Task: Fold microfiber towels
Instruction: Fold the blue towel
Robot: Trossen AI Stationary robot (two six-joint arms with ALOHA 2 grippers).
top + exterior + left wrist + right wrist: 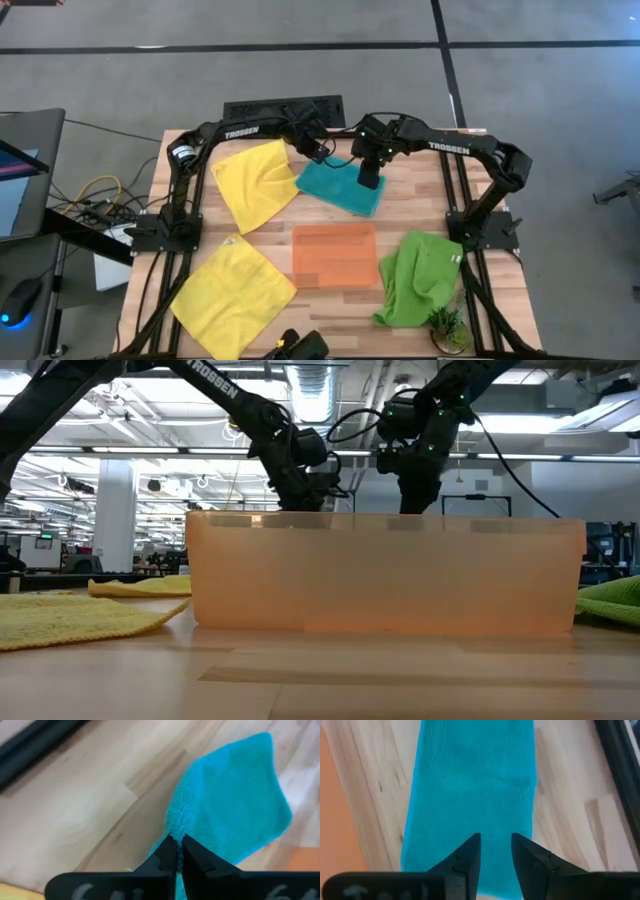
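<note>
The teal towel lies folded into a narrow strip on the table's far middle; it also shows in the left wrist view and the right wrist view. My left gripper is shut on its far left end. My right gripper stands open over the strip's right end, fingers pointing down. One yellow towel lies flat at the far left and another at the near left. The lime green towel lies crumpled at the right. In the low view the orange tray hides the teal towel. My left gripper pinches the teal towel's edge between its two shut fingers, at the strip's far left end. A ridge of cloth rises to the fingertips, and the rest of the towel lies on the table. One layer or several, I cannot tell. My right gripper: I cannot tell whether its open fingers touch the towel.
The flat orange tray lies in the table's middle, just nearer than the teal towel. A small potted plant stands at the near right corner. The arms' black frames run along both table sides.
</note>
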